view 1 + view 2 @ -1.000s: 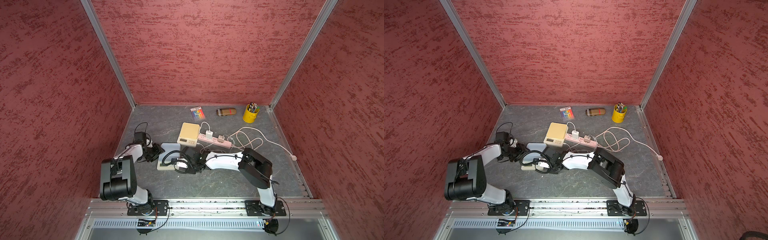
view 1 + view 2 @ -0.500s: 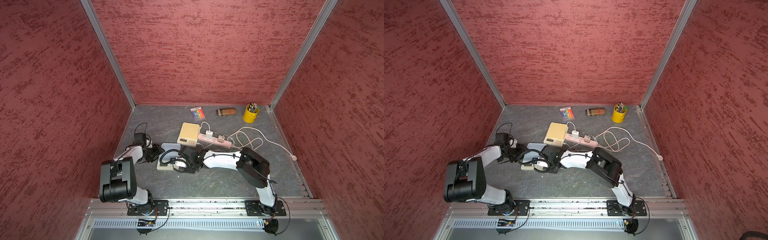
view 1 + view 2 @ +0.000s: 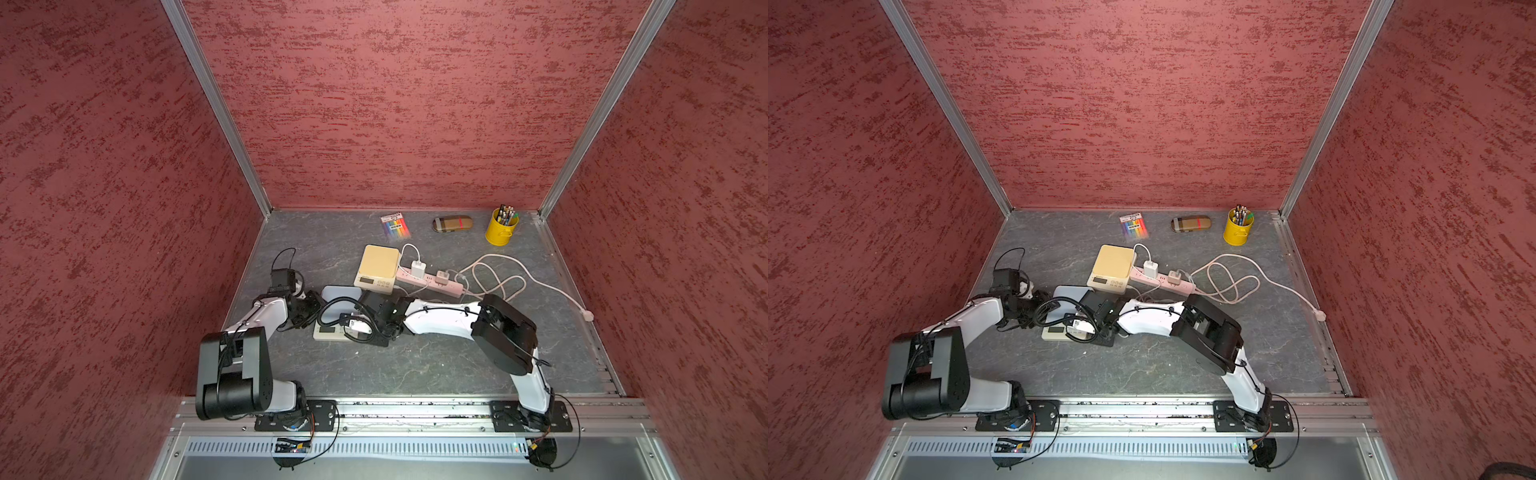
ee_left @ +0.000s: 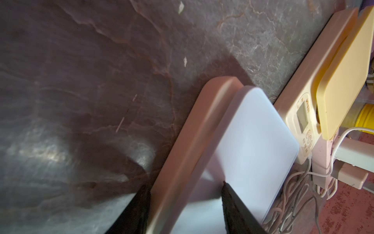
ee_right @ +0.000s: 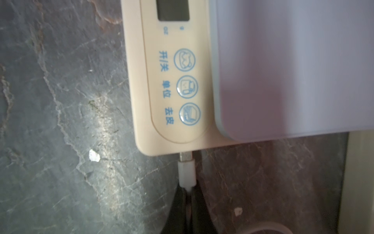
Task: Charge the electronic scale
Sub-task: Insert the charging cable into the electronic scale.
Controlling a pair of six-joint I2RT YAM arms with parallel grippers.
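The electronic scale [image 3: 329, 332], cream with a pale plate, lies flat near the table's left. Its display and three blue buttons [image 5: 187, 87] show in the right wrist view. My left gripper [image 4: 186, 202] is half open over its left edge, one finger [image 4: 139, 210] outside the base and the other on the plate [image 4: 253, 141]. My right gripper [image 5: 188, 194] is shut on a white charging plug [image 5: 187, 172]. The plug's metal tip meets the scale's side wall, and a short length of metal shows. In both top views the right gripper [image 3: 361, 330] [image 3: 1084, 328] covers that side.
Behind stands a second scale [image 3: 378, 264] with a yellow plate, next to a pink power strip [image 3: 432, 283] carrying a white charger [image 3: 417, 269]. Loose cable [image 3: 498, 278] coils to the right. A yellow pen pot [image 3: 501, 228], a case [image 3: 452, 223] and markers [image 3: 395, 226] line the back.
My right gripper has stayed with the plug at the scale's side. The left arm has stayed where it was on the scale.
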